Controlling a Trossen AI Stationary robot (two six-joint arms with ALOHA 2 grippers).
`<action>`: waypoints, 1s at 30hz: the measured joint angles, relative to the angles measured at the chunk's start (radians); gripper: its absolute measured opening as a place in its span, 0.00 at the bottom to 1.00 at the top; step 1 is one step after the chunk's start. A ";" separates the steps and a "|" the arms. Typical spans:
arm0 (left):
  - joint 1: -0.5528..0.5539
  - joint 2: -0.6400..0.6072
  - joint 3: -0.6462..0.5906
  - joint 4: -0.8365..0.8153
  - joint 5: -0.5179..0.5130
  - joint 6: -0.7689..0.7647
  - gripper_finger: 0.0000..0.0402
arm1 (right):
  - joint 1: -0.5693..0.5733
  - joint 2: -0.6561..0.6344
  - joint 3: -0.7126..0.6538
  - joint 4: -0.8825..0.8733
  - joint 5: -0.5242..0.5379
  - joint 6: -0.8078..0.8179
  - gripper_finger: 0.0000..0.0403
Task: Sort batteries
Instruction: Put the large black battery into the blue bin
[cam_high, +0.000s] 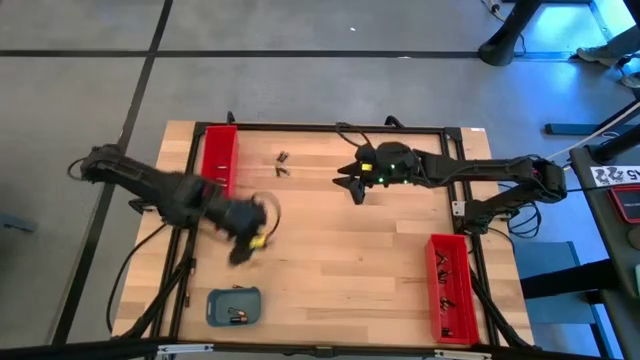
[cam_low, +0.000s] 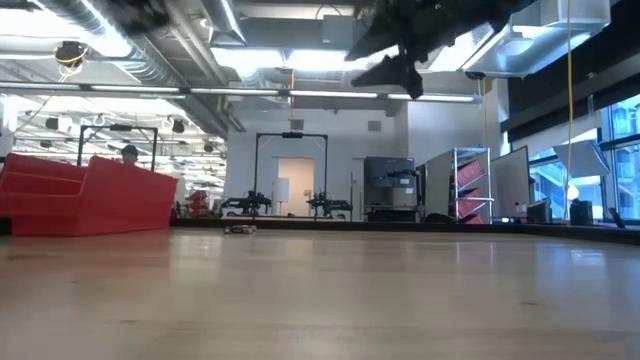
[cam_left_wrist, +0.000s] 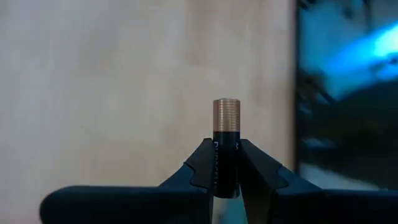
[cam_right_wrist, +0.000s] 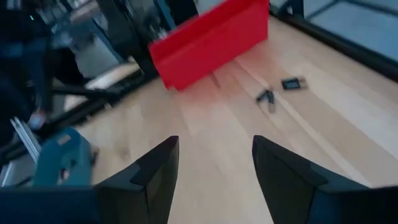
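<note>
Copper-topped black battery (cam_left_wrist: 226, 146) pinched upright in left end effector (cam_high: 243, 250), lower left of high view, above blue-grey tray (cam_high: 234, 306). Right end effector (cam_right_wrist: 211, 171) wide, empty, upper middle; loose batteries (cam_high: 282, 163) lie near red tray (cam_high: 219, 158). Tip: carry slow, go low over tray, then let go.

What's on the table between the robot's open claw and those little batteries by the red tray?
Nothing. In the right wrist view, only bare wood lies between the right gripper and the loose batteries near the red tray.
</note>
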 joint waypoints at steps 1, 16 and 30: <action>-0.075 0.000 0.000 0.001 -0.001 -0.050 0.09 | 0.019 0.000 0.000 0.015 0.027 0.005 0.51; -0.596 0.193 -0.211 0.193 -0.135 -0.438 0.09 | 0.293 0.000 0.000 0.069 0.357 0.289 0.51; -0.595 0.433 -0.247 0.304 -0.120 -0.448 0.11 | 0.410 0.001 0.000 0.068 0.531 0.367 0.51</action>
